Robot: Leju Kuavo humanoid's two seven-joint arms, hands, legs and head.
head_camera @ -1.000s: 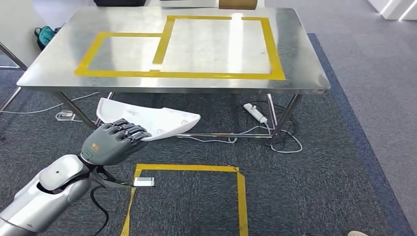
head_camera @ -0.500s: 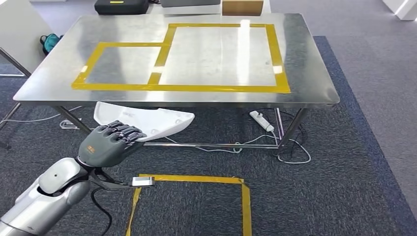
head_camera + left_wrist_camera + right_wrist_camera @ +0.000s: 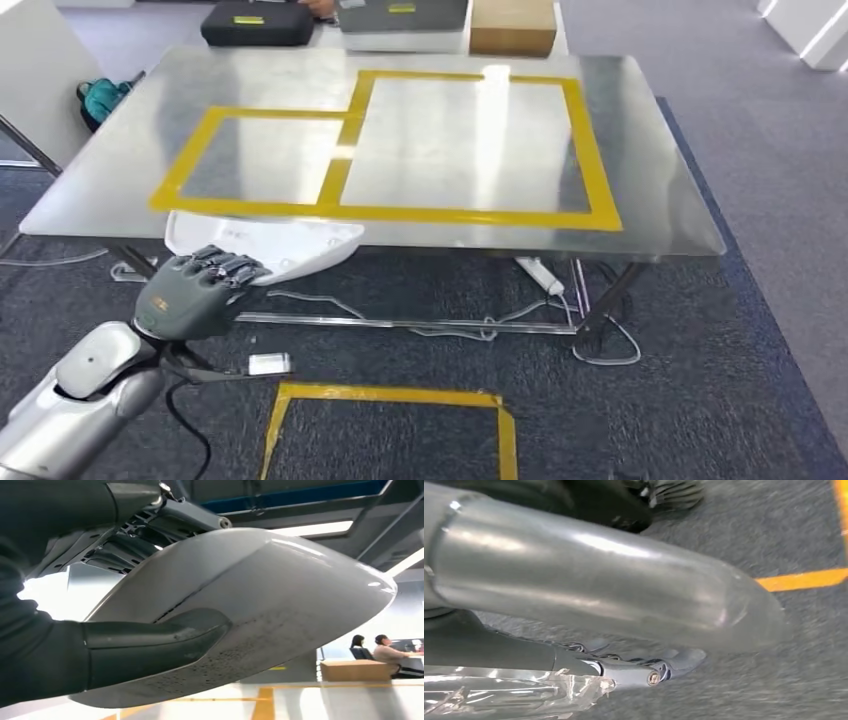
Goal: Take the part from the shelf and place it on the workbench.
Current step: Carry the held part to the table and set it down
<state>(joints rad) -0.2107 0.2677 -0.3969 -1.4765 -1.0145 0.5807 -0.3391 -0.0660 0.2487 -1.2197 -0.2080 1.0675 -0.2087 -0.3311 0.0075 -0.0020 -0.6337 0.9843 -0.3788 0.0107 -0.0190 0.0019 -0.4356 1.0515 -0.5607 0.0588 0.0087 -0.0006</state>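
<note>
My left hand (image 3: 195,290) grips the white curved shell part (image 3: 300,245) at its near end. The part lies roughly level, and its far edge reaches the front edge of the steel workbench (image 3: 120,180) at the left. On the bench top, yellow tape marks a small rectangle (image 3: 265,155) and a larger one (image 3: 470,140). In the left wrist view the thumb (image 3: 150,645) presses against the part's smooth underside (image 3: 280,595). The right wrist view has my right hand (image 3: 624,670) hanging over the carpet, fingers stretched out with nothing in them.
A black case (image 3: 257,22), a grey case (image 3: 400,15) and a cardboard box (image 3: 512,25) stand at the bench's far edge. Under the bench lie a power strip (image 3: 540,272) and cables. A yellow tape square (image 3: 390,400) marks the carpet. A teal bag (image 3: 100,97) sits at the left.
The whole picture has shifted as the camera came closer to the workbench. The held part, earlier well short of the bench, now meets its front edge.
</note>
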